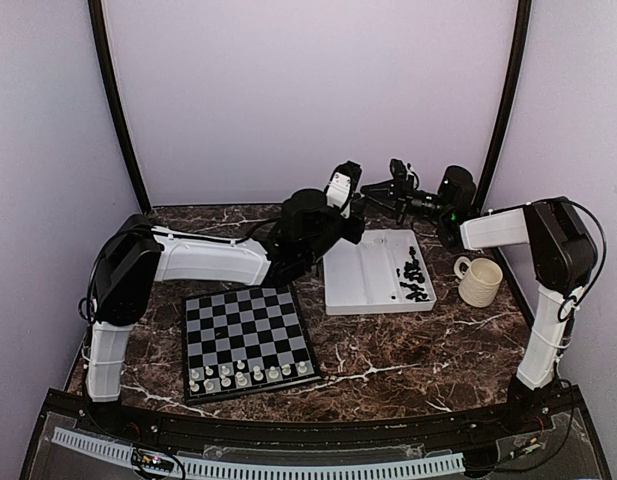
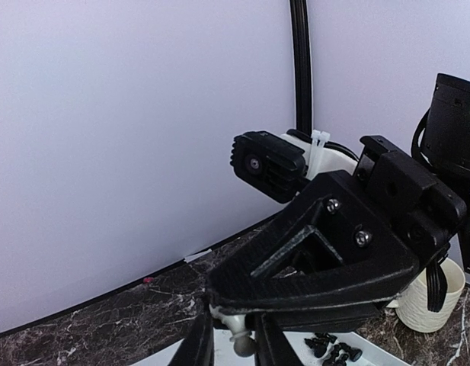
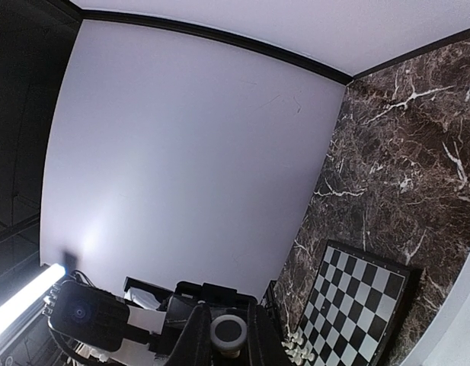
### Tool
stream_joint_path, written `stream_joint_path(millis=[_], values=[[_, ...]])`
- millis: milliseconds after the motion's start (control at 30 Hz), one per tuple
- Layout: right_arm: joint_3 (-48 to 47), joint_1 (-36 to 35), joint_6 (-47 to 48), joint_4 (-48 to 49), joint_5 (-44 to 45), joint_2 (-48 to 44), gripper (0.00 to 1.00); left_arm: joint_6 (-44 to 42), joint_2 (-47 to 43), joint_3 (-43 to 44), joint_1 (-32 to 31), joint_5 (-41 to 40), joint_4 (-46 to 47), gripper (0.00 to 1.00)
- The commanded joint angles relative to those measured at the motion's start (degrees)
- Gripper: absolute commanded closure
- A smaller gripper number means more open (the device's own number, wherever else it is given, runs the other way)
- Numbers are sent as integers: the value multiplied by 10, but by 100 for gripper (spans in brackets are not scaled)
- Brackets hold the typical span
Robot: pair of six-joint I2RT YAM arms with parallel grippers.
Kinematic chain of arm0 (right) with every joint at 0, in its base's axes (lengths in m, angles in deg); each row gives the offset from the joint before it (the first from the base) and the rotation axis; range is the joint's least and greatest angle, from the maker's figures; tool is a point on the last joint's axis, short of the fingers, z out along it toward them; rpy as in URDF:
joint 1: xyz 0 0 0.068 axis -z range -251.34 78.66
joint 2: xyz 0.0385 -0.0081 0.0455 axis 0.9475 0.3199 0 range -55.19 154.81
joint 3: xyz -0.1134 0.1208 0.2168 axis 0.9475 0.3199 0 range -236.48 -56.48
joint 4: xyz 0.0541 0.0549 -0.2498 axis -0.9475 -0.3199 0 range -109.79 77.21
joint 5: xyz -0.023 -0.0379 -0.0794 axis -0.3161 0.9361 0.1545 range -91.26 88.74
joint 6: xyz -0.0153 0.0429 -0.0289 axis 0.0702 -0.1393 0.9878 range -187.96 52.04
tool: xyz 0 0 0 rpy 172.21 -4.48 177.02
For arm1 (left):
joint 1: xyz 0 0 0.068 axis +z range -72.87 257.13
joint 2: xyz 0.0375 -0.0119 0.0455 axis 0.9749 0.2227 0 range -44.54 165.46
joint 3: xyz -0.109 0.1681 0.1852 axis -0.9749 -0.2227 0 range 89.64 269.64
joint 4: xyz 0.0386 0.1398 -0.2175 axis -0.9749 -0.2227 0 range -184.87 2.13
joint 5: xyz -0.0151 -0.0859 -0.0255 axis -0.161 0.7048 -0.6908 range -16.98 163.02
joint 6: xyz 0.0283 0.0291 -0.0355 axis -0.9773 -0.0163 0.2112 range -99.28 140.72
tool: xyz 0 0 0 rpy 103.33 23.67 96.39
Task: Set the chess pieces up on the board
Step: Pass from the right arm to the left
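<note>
High over the back of the table my two grippers meet tip to tip, the left gripper (image 1: 353, 195) facing the right gripper (image 1: 373, 188). One white chess piece (image 2: 246, 335) lies tilted between the left fingers, its free end pointing down with a gap to each finger. The right gripper (image 3: 228, 345) is shut on the same piece (image 3: 228, 334), whose round base faces that camera. The board (image 1: 246, 330) lies at front left with a row of white pieces (image 1: 253, 375) along its near edge. Several black pieces (image 1: 415, 275) lie in the white tray (image 1: 363, 270).
A cream ribbed mug (image 1: 479, 280) stands to the right of the tray. The tray's left compartment looks bare. Marble table top shows between the board and the tray. Light walls with black corner posts close in the back and sides.
</note>
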Motion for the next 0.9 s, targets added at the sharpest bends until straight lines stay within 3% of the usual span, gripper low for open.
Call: stream_joint_path(millis=[0, 133, 233, 333, 467, 567, 700, 867], values=[[4, -11, 6, 28, -12, -26, 100, 1, 2, 6, 0, -5, -4, 84], [7, -12, 17, 16, -13, -28, 96, 1, -1, 6, -1, -1, -7, 93], [-1, -10, 60, -22, -26, -33, 78, -3, -10, 7, 0, 2, -28, 99], [-18, 10, 163, -127, -46, -53, 65, -4, -48, 5, 3, 6, -79, 100], [-27, 71, 326, -286, -47, -88, 57, 47, -112, 38, 25, 73, -280, 100], [-48, 114, 471, -409, -61, -106, 51, 112, -137, 90, 52, 181, -506, 100], [-98, 140, 751, -634, -29, -126, 47, 159, -150, 155, 95, 301, -725, 100], [-69, 140, 961, -769, 17, -166, 44, 158, -160, 213, 105, 322, -951, 100]])
